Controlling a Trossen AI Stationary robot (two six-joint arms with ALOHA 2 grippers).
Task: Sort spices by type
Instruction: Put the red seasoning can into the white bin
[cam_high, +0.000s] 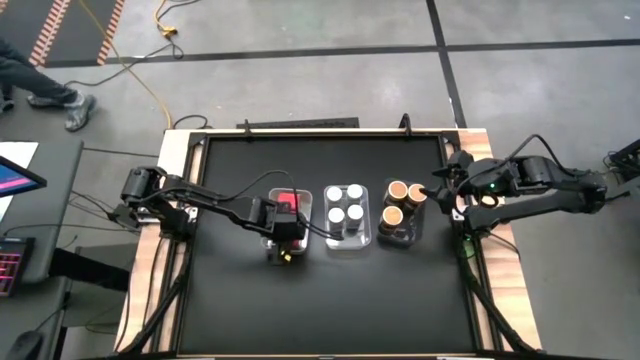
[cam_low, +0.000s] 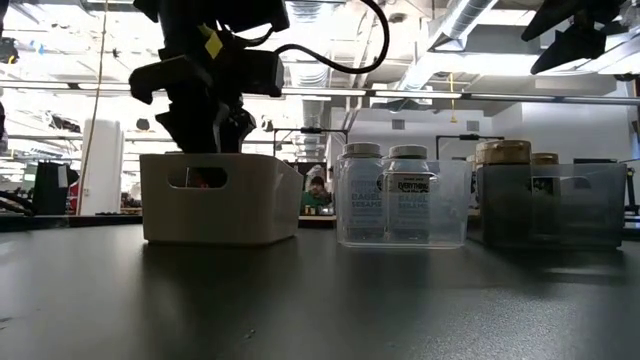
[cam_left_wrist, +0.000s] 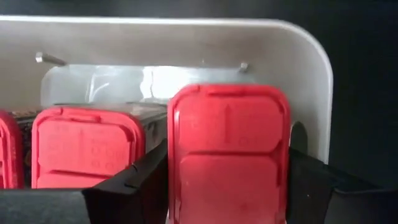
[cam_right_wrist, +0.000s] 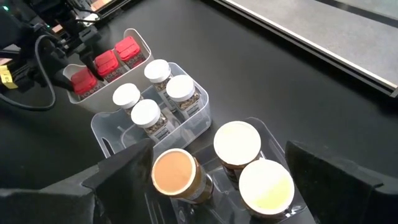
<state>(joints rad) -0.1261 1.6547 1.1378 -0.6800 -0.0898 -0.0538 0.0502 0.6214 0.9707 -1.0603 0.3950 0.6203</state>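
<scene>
Three red boxes (cam_right_wrist: 106, 62) stand in the white tray (cam_high: 284, 222) on the table's left. My left gripper (cam_left_wrist: 227, 186) reaches down into this tray and is shut on one red box (cam_left_wrist: 227, 149), with two others (cam_left_wrist: 87, 146) beside it. Several white-lidded jars (cam_high: 346, 205) stand in the clear middle tray. Three tan-lidded jars (cam_right_wrist: 239, 165) stand in the dark see-through right tray (cam_high: 402, 228). My right gripper (cam_high: 437, 193) is open and hovers above the right tray's right edge, touching nothing. My left gripper holds a red box by its two opposite sides (cam_left_wrist: 171, 168), pinched between the two fingers (cam_left_wrist: 140, 183). The fingers come from above, pointing down into the white tray. The box stands upright inside the tray; whether its bottom rests on the tray floor is hidden.
The three trays stand in a row across the middle of the black table (cam_high: 320, 310), close to one another. Wide bare tabletop lies on the near side and the far side of the row. In the low view the white tray wall (cam_low: 215, 210) hides the red boxes.
</scene>
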